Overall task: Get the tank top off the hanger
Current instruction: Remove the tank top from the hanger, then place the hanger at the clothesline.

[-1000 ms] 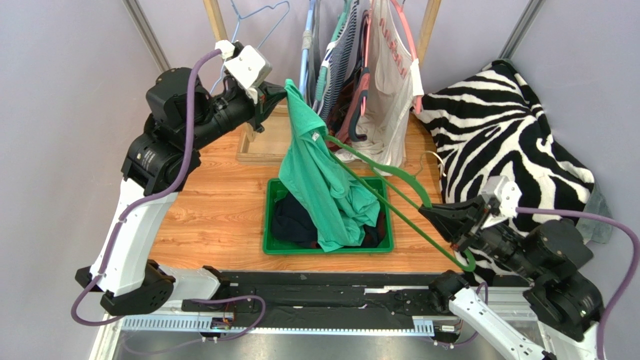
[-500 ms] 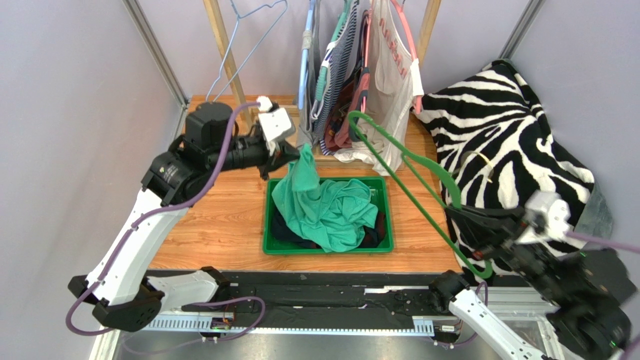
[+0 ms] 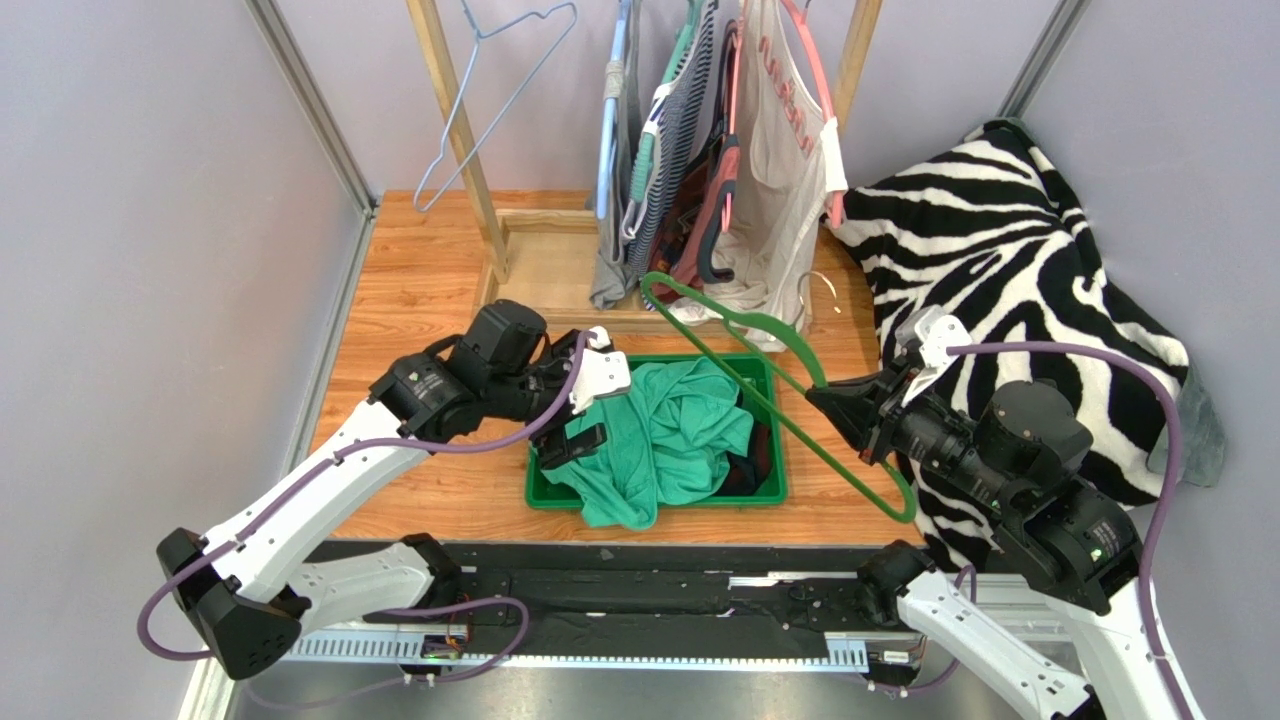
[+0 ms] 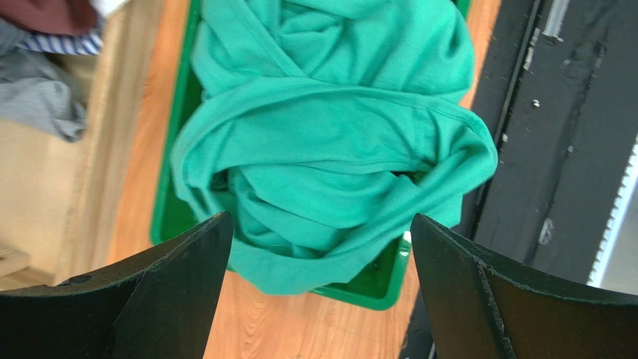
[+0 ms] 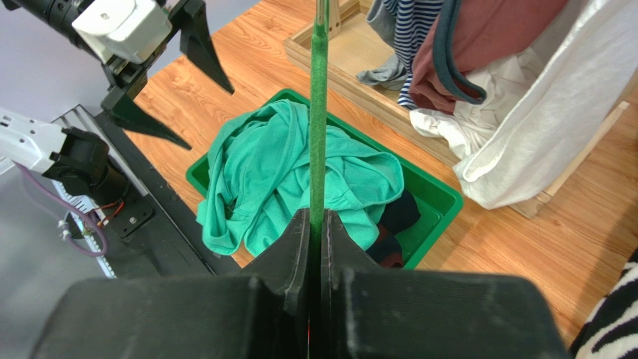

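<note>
- Left wrist view: our left gripper (image 4: 320,224) has its jaws spread wide and holds nothing. It hovers above the tank top (image 4: 337,134), and both fingers are clear of the cloth.
- The tank top is off the hanger. It lies as a crumpled green heap in the bin (image 4: 371,288), and one fold spills over the bin's near rim.
- Under the heap we see what looks like dark clothing, though too little of it shows to be sure.
- From the right wrist, our right gripper (image 5: 316,224) is clamped tight on the hanger (image 5: 320,112), with the green bar pinched between the two fingers.
- The hanger is bare and raised off the table (image 3: 421,285). From the top view it slants from the right gripper up and across the bin's far right corner, with its far end near the rack (image 3: 721,135).
- The bin sits on the table between our two arms, just in front of the rack's wooden base.
- Several garments hang on the rack at the back of the table: a striped one, a reddish one and a white one among them.
- A zebra blanket (image 3: 1022,255) is heaped at the right, behind the right arm.
</note>
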Controlling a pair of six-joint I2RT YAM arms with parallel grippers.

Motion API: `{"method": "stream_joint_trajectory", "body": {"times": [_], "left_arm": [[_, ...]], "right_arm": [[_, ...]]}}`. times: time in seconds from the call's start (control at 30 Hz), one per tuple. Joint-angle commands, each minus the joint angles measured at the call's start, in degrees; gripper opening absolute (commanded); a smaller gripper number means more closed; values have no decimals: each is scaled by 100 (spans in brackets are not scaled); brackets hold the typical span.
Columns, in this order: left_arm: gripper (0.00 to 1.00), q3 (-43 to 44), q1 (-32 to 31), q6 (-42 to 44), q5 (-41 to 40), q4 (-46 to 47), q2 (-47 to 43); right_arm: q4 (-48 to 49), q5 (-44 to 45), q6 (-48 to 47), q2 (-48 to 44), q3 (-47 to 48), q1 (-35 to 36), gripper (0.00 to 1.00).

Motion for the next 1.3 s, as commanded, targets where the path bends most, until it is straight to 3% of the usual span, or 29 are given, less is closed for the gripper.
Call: {"method": "stream_joint_trajectory", "body": {"times": [0.0,0.3,0.43,0.57,0.77,1.0,1.27], "left_arm": [[97,580,-16,128,-402,401,-206],[98,1994,202,-250,-483,349,-92],[98,2953,326,-41,570,-396,-4],[98,3718,353,645,2001,-1853,215],[97,3414,353,601,3015,-2437,330],[92,2754,344,356,3016,-1946,216],[82,2657,344,136,2972,-1497,269]], "right_arm": [[367,-409,-58,114,178,-3,0],[-203,-1894,-340,510,433,-3,0],[-284,-2509,-752,589,354,-12,0],[66,-2932,-1138,493,170,-12,0],[639,-3073,-1534,501,81,5,0],[603,-3442,-1676,607,266,5,0],[612,-3583,-1676,668,380,14,0]]}}
